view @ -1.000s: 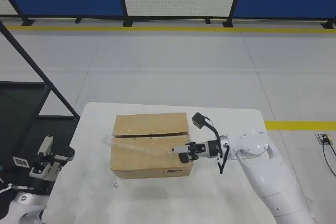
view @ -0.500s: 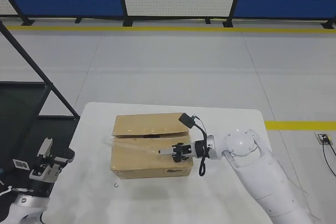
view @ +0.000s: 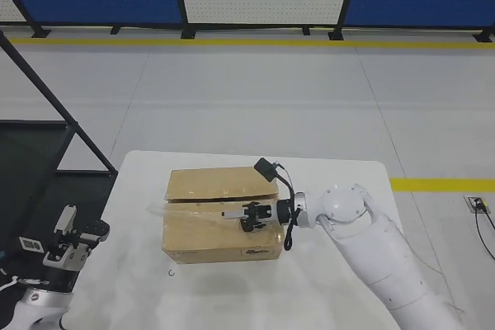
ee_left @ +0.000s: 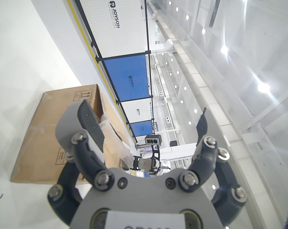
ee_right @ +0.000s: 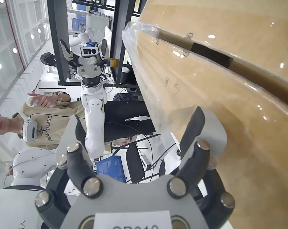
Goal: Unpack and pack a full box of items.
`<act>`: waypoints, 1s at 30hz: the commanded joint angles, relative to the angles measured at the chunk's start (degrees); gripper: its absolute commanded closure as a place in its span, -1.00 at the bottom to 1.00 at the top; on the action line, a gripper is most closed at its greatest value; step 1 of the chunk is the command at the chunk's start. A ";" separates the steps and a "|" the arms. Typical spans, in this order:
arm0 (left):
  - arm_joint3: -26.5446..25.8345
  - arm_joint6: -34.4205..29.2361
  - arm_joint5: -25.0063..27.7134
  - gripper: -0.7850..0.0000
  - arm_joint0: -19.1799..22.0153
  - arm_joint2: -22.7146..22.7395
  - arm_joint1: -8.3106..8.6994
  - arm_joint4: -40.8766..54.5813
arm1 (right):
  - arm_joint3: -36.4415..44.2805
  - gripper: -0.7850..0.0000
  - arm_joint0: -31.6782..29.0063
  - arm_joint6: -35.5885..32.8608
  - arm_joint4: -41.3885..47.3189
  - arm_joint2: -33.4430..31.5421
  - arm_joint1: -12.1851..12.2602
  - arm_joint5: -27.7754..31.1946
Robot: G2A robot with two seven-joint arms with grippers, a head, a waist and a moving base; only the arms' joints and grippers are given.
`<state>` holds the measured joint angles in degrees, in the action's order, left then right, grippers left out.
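While the fingers (ee_right: pixel 194 129) of the right gripper (ee_right: pixel 136 117) are gaping empty just over the cardboard box (view: pixel 219 239) on the table (view: pixel 330 280), its clear tape strip (ee_right: pixel 146 72) is hanging loose off the seam, thin, limp and slick-looking, so its free end past the box edge is probably offering the best pinch.

The box (view: pixel 219 239) sits mid-tabletop (view: pixel 330 280), with the right claw (view: pixel 231 214) over its top from 3 o'clock. The left claw (view: pixel 82 224) hangs beyond the tabletop's 8 o'clock edge.
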<state>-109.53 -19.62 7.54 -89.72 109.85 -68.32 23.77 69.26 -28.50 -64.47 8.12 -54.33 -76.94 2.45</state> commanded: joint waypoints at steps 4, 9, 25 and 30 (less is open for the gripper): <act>0.34 -0.06 0.16 -1.00 -0.11 -0.41 -0.05 0.03 | -0.86 -1.00 1.60 0.43 1.86 1.68 -0.80 0.87; 0.85 -0.31 0.11 -1.00 -0.60 -1.61 -0.11 -1.10 | -1.29 -1.00 4.44 0.55 2.38 5.19 -2.17 0.00; -0.84 -3.87 0.81 -1.00 -2.86 -8.55 -0.24 -7.91 | -5.06 -1.00 8.60 -8.87 8.43 11.19 -4.94 1.10; 0.75 -2.08 1.01 -1.00 -2.71 -7.96 -0.36 -6.00 | -6.56 -1.00 9.99 -8.58 11.10 14.05 -6.70 0.68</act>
<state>-109.08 -22.12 8.48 -92.42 101.69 -68.65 17.21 63.00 -18.80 -73.15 18.91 -40.82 -83.34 3.29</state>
